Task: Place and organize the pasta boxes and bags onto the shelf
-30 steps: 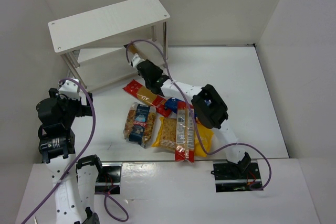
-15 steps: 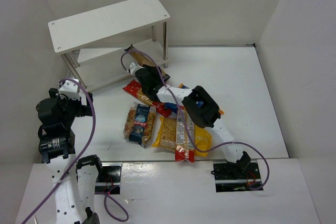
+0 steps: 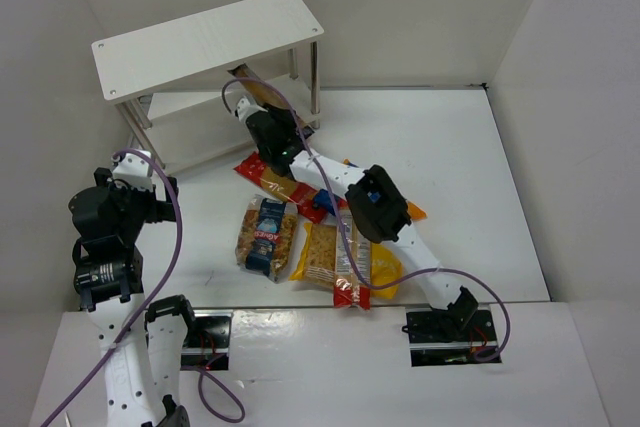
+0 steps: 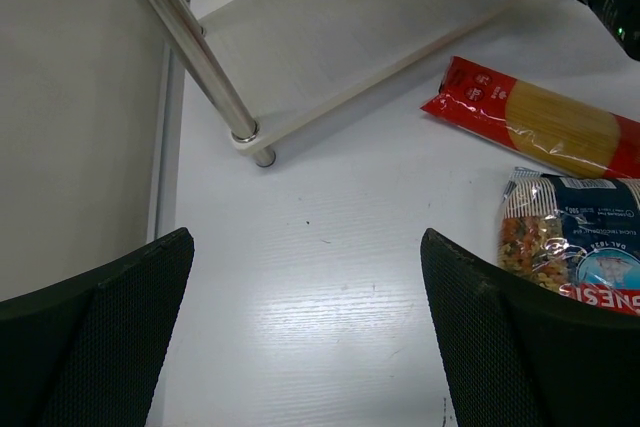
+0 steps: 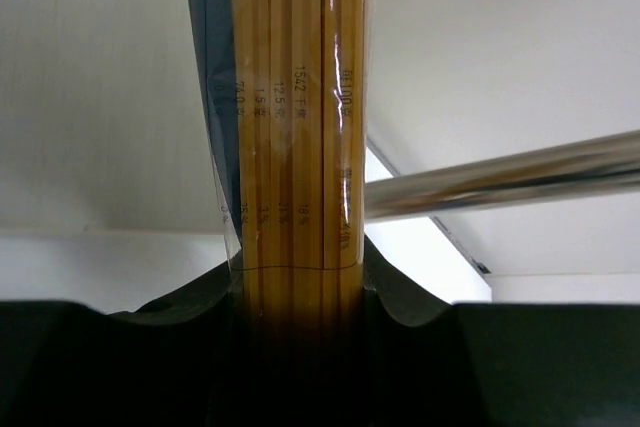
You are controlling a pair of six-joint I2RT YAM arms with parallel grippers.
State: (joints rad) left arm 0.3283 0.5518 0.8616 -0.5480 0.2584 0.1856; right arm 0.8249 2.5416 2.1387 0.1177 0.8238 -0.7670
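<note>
The white two-tier shelf [image 3: 210,39] stands at the far left. My right gripper [image 3: 264,123] is shut on a long tan-and-dark-blue spaghetti pack [image 3: 247,85], whose far end reaches under the shelf's top board, above the lower board [image 3: 190,132]. In the right wrist view the pack [image 5: 295,127] stands up between the gripper's [image 5: 300,287] jaws, next to a silver shelf leg [image 5: 500,182]. On the table lie a red spaghetti pack [image 3: 268,176], a clear blue-labelled bag [image 3: 266,234], a yellow bag [image 3: 318,257] with a second red pack [image 3: 352,252] on it, and a blue-orange bag [image 3: 324,198] partly under the arm. My left gripper [image 4: 310,327] is open and empty.
White walls close in the table at the left, back and right. In the left wrist view the shelf's lower board [image 4: 350,37] and a front leg [image 4: 185,37] are ahead, with the red pack [image 4: 540,122] and clear bag [image 4: 575,242] to the right.
My right arm has moved slightly up and left, carrying the tan spaghetti pack a bit deeper under the shelf's top board. The left arm has not moved.
</note>
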